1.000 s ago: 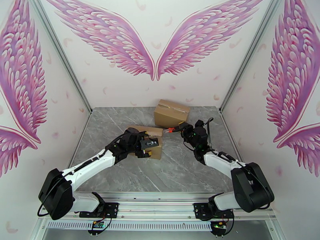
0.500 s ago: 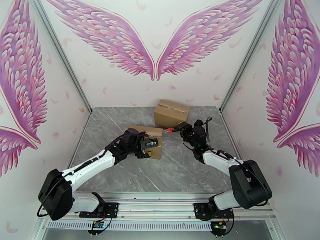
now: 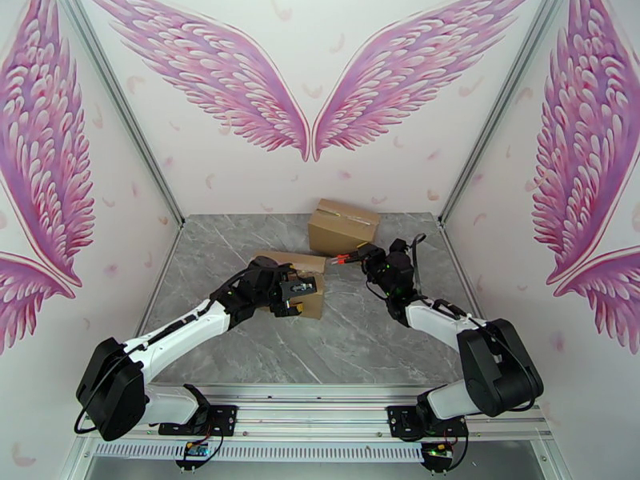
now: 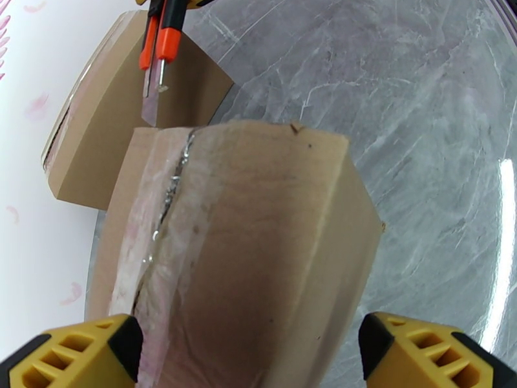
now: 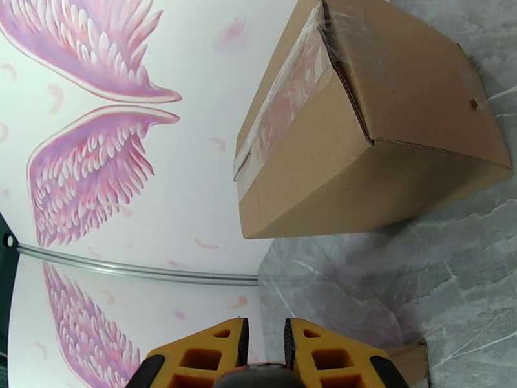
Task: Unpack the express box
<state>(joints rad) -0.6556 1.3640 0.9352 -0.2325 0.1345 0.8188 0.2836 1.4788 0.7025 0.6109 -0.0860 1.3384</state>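
The express box (image 3: pixel 282 262) is a brown carton in mid-table; its clear-taped top seam (image 4: pixel 169 195) looks partly slit. My left gripper (image 3: pixel 298 295) is at the box's near right end, open wide, and its yellow fingers (image 4: pixel 71 354) straddle that end in the left wrist view. My right gripper (image 3: pixel 358 255) is shut on an orange-handled utility knife (image 3: pixel 342 258). The knife's blade (image 4: pixel 152 92) hovers just beyond the far end of the seam. In the right wrist view the right gripper (image 5: pixel 265 337) has its fingers close together on a dark handle.
A second taped carton (image 3: pixel 342 226) stands at the back of the table against the wall, and it looms large ahead of the right wrist as the carton (image 5: pixel 368 124). Grey marble tabletop (image 3: pixel 360 338) lies open in front of both arms. Walls close in on both sides.
The right arm's elbow has shifted slightly left; the knife stays at about the same spot. The left arm and the box have not moved.
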